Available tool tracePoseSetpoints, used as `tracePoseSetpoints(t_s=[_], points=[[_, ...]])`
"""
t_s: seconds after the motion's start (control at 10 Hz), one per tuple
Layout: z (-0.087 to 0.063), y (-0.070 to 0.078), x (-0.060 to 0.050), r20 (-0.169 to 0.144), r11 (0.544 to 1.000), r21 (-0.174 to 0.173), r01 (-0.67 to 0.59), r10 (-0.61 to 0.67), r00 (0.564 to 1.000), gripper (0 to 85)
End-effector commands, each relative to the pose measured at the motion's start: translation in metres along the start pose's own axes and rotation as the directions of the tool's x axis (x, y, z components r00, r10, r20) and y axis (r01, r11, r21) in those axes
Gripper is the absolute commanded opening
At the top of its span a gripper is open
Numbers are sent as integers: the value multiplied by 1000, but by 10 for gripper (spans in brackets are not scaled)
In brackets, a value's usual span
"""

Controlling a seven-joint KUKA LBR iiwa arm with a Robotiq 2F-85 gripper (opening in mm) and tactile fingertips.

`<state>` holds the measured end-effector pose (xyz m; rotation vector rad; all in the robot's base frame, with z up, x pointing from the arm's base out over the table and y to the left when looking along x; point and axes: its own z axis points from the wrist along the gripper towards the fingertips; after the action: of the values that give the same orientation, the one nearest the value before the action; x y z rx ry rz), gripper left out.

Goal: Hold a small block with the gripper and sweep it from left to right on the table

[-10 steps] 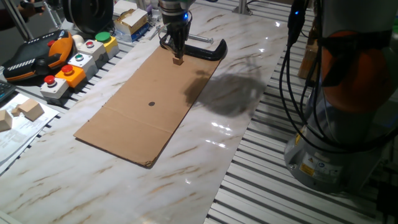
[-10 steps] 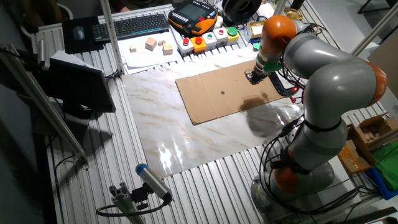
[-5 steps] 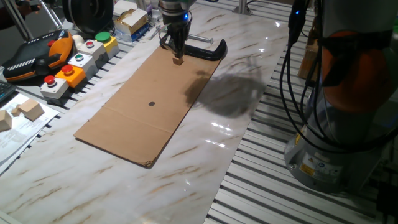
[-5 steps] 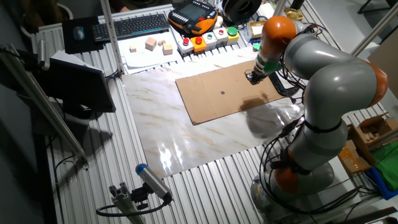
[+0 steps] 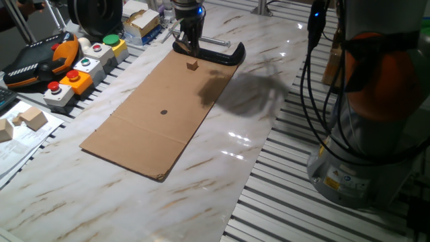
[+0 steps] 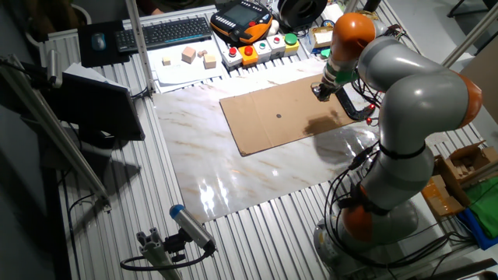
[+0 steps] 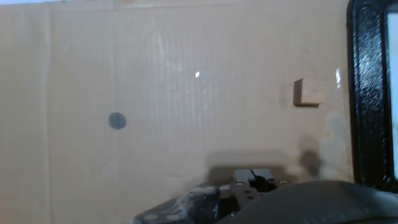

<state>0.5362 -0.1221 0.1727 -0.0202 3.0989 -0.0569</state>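
The small block point(image 5: 192, 65) lies by itself on the cardboard sheet point(image 5: 154, 114), near the sheet's far corner. In the hand view the small block point(image 7: 308, 92) shows at the right, beside the black clamp. My gripper point(image 5: 187, 47) hangs well above the block, apart from it, with nothing between its fingers. From the other side the gripper point(image 6: 321, 90) sits over the same corner of the cardboard point(image 6: 272, 117). The fingers stand close together. The marble table point(image 5: 235, 161) carries the sheet.
A black C-clamp point(image 5: 222, 54) lies right behind the block; in the hand view the clamp point(image 7: 370, 93) fills the right edge. Button boxes point(image 5: 80, 70) and a pendant point(image 5: 40, 57) line the left side. Pale wooden blocks point(image 5: 27, 119) sit on paper. A dark dot point(image 5: 163, 112) marks the cardboard.
The gripper has shifted a little, drawing back toward the clamp. The block stays where it was on the cardboard.
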Motion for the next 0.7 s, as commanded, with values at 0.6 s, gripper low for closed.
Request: tracePoseSetpoints(t_s=[0.6], points=[[25,-44,-16,-5,1000,-7,0,0,1000,7]])
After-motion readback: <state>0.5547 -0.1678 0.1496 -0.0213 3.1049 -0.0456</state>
